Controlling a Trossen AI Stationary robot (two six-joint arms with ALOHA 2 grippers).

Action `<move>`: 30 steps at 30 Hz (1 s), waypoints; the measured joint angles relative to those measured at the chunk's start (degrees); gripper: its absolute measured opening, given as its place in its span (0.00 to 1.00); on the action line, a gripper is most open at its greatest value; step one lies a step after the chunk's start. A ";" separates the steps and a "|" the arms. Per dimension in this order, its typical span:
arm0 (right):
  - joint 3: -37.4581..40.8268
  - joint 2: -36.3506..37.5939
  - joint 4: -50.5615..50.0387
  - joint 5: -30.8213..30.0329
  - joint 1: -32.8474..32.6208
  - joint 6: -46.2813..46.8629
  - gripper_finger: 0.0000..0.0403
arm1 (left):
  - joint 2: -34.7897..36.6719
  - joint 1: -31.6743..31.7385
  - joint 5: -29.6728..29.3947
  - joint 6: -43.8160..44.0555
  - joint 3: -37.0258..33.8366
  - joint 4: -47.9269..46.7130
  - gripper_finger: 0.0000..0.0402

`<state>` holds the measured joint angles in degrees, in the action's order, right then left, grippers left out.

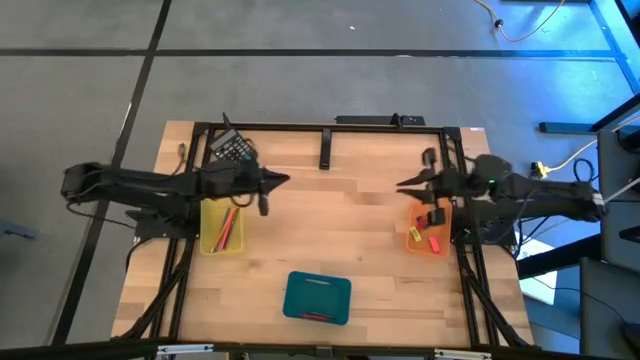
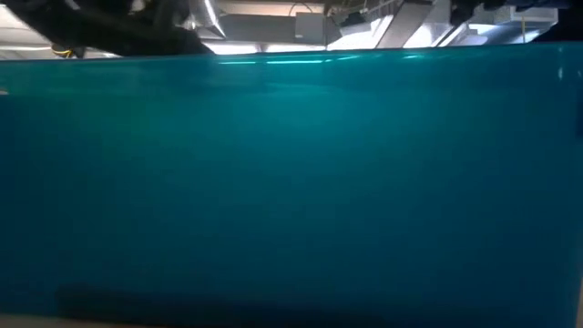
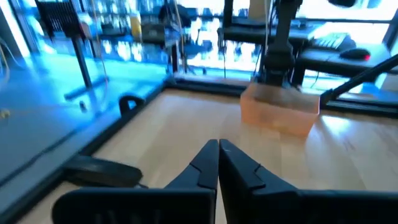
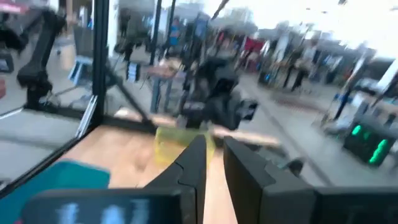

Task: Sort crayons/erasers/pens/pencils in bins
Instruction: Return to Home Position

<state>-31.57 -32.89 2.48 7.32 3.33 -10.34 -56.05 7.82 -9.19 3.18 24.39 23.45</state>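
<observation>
My left gripper [image 1: 284, 180] is shut and empty, hovering above the table just past the translucent yellow bin [image 1: 222, 226], which holds reddish and orange long sticks [image 1: 227, 226]. My right gripper [image 1: 402, 184] hovers above the table beside the orange bin [image 1: 428, 232]; its fingers [image 4: 198, 152] stand a narrow gap apart with nothing between them. The orange bin holds a red eraser [image 1: 435, 243] and a yellow piece [image 1: 414, 236]. Near the table's near edge, the teal bin [image 1: 317, 297] holds a pink-red stick [image 1: 318, 316]. The left wrist view shows the orange bin [image 3: 280, 112]; the right wrist view shows the yellow bin [image 4: 171, 143].
A black calculator [image 1: 232, 148] lies at the far left of the table, behind the left arm. A dark bar [image 1: 325, 148] stands at the far middle. The teal bin's wall [image 2: 291, 182] fills the low view. Bare wood lies between the two grippers.
</observation>
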 joint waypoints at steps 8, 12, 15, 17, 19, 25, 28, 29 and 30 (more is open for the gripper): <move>2.71 7.29 -0.68 0.32 3.30 -3.64 0.15 | 15.76 1.65 0.38 -4.03 -11.95 5.24 0.01; 6.59 8.31 1.41 1.83 5.43 -2.49 0.15 | 20.94 3.04 1.74 -3.86 -16.72 5.95 0.01; 8.51 9.22 2.32 3.21 6.78 0.32 0.15 | 24.70 3.42 2.72 -3.53 -19.26 5.83 0.01; 9.35 10.05 1.99 3.40 7.41 2.34 0.15 | 27.18 3.47 2.94 -3.49 -20.53 5.57 0.01; 9.86 11.15 0.25 3.42 7.88 3.02 0.15 | 29.78 3.47 2.95 -3.49 -21.48 5.45 0.01; 15.23 16.65 -0.16 2.35 11.52 3.26 0.15 | 36.39 3.47 2.94 -1.46 -23.97 2.91 0.01; 18.31 19.77 3.54 4.99 14.51 5.83 0.15 | 38.99 3.07 2.95 0.43 -23.95 -1.78 0.00; 18.89 20.67 3.91 6.93 15.47 6.68 0.15 | 39.74 2.77 2.95 0.77 -23.95 -3.07 0.00; 19.35 21.41 4.01 8.76 16.40 7.30 0.15 | 40.46 2.48 2.95 0.81 -23.95 -4.12 0.00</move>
<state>-12.22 -11.48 6.49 16.08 19.73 -3.04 -15.59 10.30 -6.24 3.99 0.45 19.33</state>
